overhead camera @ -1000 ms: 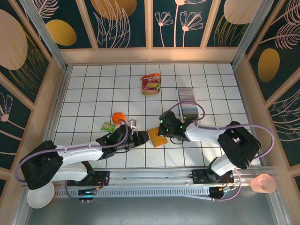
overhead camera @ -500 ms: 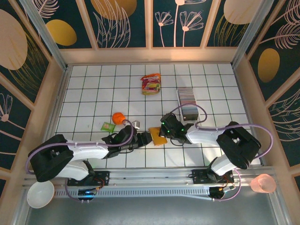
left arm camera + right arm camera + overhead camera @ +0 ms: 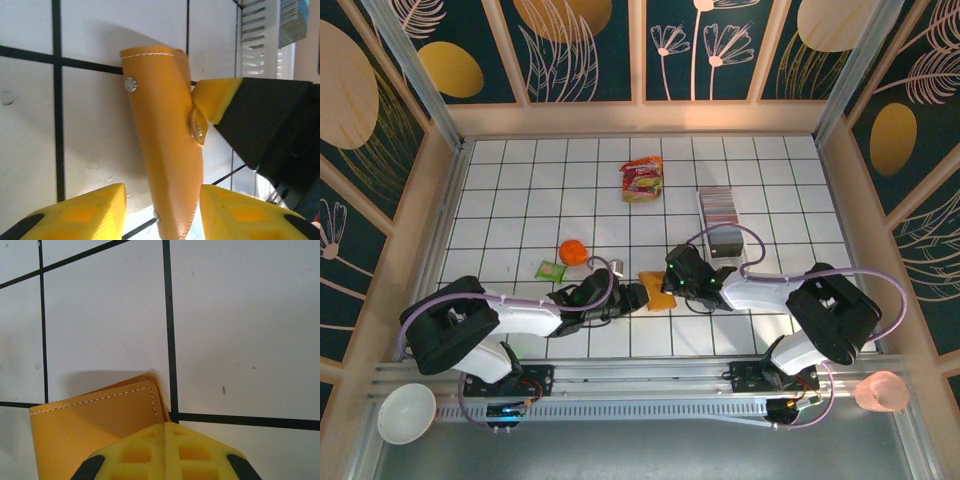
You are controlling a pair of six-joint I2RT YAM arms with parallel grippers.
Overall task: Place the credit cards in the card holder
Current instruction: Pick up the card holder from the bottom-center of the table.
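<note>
Both my arms reach low and inward, meeting at the card holder (image 3: 656, 292) lying near-middle on the bench (image 3: 520, 190). Left claw (image 3: 162, 202) part-open and closing, straddling its end; right claw (image 3: 166, 435) clenched against its edge.

The card holder (image 3: 75, 435) is cut off below.

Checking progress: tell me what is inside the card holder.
Only the orange outer leather of the card holder shows, and no card edge sticks out of it. It is folded nearly shut, so its own flaps cover the inside.
</note>
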